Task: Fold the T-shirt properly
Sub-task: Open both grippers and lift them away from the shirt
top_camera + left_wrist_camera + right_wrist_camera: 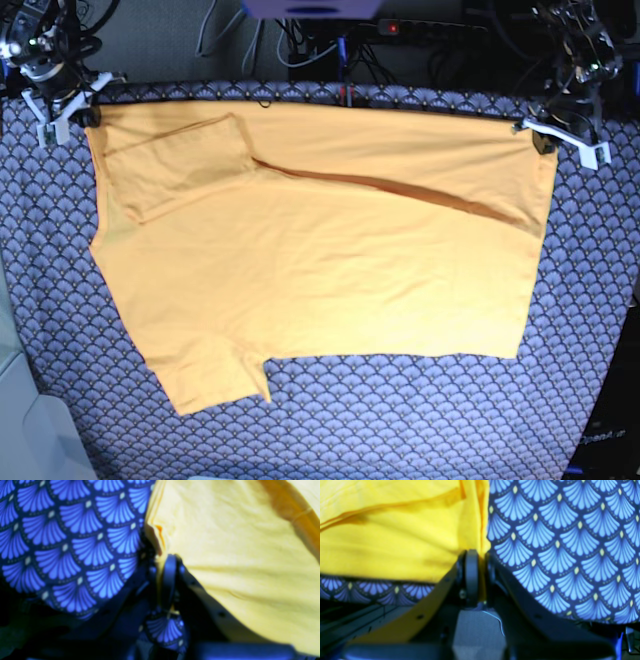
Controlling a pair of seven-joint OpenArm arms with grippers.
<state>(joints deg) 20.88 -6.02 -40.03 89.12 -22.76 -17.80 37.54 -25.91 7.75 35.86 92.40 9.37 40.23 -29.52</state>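
1. Overhead, the T-shirt [330,260] lies spread across the table [420,430], which is covered by a blue scallop-patterned cloth [400,420]; the shirt's far edge runs along the back of the table, a long crease crossing diagonally below it.
2. One sleeve [180,165] is folded inward onto the body near the far corner on the base view's left; the other sleeve [215,380] sticks out at the near edge.
3. Right gripper [62,112] sits at the shirt's far corner on the base view's left; in the right wrist view its fingers [471,572] are pressed together on a yellow fabric edge [482,530], cloth pinched between them.
4. Left gripper [555,135] sits at the opposite far corner; in the left wrist view the fingers [168,585] are closed narrow, with the shirt's edge [157,537] gathered just at their tips; blurred, but fabric appears caught there.
5. Both held corners look lifted slightly above the patterned cloth; the rest of the shirt rests flat.
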